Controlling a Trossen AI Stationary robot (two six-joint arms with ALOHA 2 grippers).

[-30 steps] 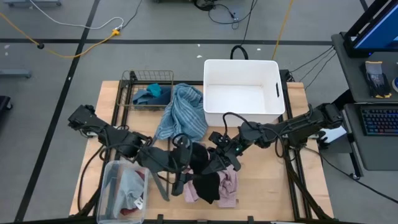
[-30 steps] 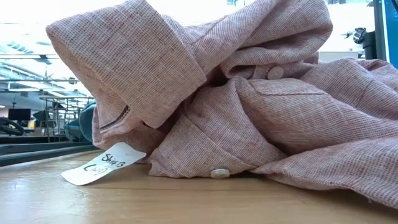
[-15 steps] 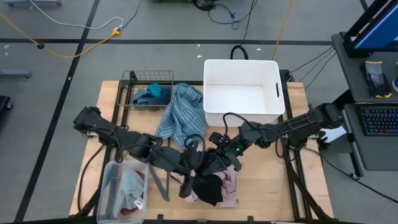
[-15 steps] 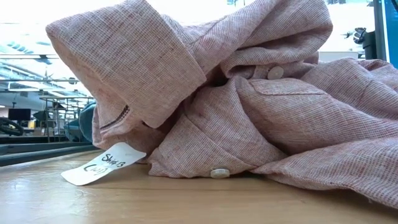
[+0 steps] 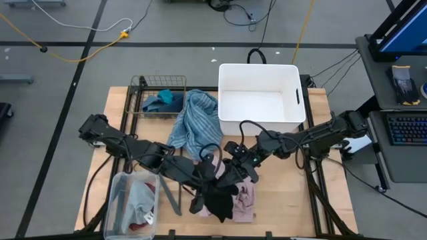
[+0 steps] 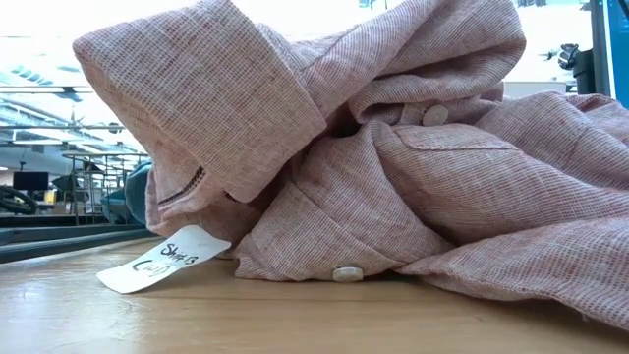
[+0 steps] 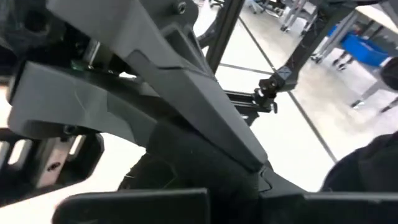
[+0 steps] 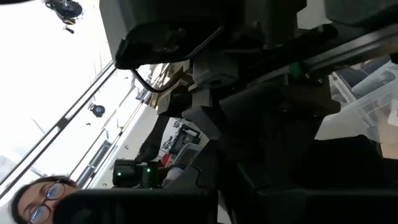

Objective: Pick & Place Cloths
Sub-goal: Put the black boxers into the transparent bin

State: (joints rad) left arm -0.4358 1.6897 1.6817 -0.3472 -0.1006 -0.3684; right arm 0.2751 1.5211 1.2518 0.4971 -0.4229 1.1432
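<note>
Holding black shorts (image 5: 217,200) with both clamped pincers, left (image 5: 212,175) and right (image 5: 230,179), lifting clear of pink cloth (image 5: 245,202) for bin (image 5: 259,100).

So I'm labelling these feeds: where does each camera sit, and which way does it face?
High: overhead, facing down; both arms meet over the black cloth.
Low: table height, facing the pink cloth; no arm shows.
Left wrist: on the left arm; dark robot parts fill it.
Right wrist: likewise, room behind.
High and low share the pink cloth.
</note>
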